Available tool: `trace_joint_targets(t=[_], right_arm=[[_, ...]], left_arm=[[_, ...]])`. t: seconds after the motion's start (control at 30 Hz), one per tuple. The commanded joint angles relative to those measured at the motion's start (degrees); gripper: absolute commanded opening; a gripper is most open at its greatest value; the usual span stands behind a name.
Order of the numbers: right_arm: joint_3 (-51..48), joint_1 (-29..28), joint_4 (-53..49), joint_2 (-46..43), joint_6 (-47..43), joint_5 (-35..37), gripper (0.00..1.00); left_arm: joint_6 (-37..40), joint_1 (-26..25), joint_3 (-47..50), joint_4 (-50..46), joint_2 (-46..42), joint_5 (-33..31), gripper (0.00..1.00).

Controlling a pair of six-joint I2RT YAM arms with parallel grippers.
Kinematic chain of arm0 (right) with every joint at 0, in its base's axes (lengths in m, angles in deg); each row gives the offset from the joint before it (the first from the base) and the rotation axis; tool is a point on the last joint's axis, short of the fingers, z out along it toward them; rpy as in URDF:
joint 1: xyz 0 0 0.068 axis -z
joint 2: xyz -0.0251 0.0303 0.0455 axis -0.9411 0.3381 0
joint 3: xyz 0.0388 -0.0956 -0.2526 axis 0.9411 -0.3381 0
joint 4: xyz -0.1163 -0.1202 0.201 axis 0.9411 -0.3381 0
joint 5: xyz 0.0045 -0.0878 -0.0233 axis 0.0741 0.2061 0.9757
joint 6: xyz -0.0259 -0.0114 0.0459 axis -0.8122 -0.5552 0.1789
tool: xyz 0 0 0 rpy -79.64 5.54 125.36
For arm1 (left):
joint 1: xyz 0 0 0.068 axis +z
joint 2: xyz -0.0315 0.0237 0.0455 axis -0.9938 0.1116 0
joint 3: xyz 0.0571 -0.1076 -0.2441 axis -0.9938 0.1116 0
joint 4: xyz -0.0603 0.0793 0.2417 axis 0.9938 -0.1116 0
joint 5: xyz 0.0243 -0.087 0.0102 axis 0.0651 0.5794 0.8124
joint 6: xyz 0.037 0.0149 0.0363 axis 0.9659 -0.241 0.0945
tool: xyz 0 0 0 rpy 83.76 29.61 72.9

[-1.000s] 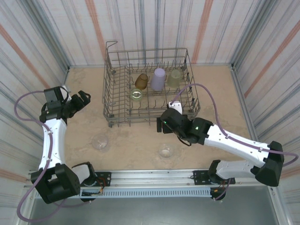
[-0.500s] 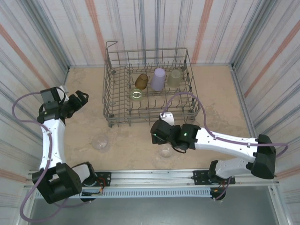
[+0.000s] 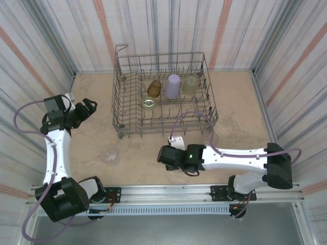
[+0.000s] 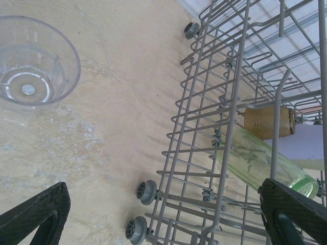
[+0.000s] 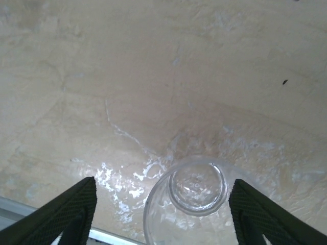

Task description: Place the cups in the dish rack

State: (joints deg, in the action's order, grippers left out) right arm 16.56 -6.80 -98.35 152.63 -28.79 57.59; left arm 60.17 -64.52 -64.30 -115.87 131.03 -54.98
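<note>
Right gripper (image 5: 163,184), jaws apart, is straddling a small clear plastic tumbler (image 5: 196,190); off-centre squeezing is likely risking toppling it.

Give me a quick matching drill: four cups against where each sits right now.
1 lavender cup
2 amber cup
3 left clear cup
4 right clear cup

A on the table, no gripper around it
B between the right gripper's open fingers
C dish rack, middle of back row
D dish rack, left end of back row

Pairs: 1-C, 2-D, 3-A, 4-B
</note>
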Motion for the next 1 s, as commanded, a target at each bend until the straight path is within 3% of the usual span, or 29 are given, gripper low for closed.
trace_joint_targets(t=[0.0,0.2,0.57,0.8,0.9,0.97], right_arm=[[1.32,-0.64,-2.52,1.69,3.25,-0.29,0.64],[1.18,-0.92,-4.03,3.5,4.96,-0.12,0.5],[3.96,-0.92,-3.51,8.49,3.47,-1.15,0.39],[4.48,-0.48,-4.47,10.69,2.93,-1.85,0.18],[4.56,-0.48,-4.17,10.98,2.84,-2.42,0.01],[5.29,-0.48,-4.89,10.7,2.36,-2.27,0.0]], left_arm=[[-0.7,0.36,0.9,0.76,-1.29,0.21,0.99],[-0.62,0.37,0.76,0.63,-1.27,0.4,0.99],[-0.8,0.42,0.68,0.72,-0.9,0.57,0.99],[-0.8,0.43,0.64,0.75,-1.16,0.6,0.99],[-0.65,0.41,0.75,0.62,-1.44,0.47,0.99],[-0.72,0.4,0.79,0.65,-1.51,0.25,0.99]])
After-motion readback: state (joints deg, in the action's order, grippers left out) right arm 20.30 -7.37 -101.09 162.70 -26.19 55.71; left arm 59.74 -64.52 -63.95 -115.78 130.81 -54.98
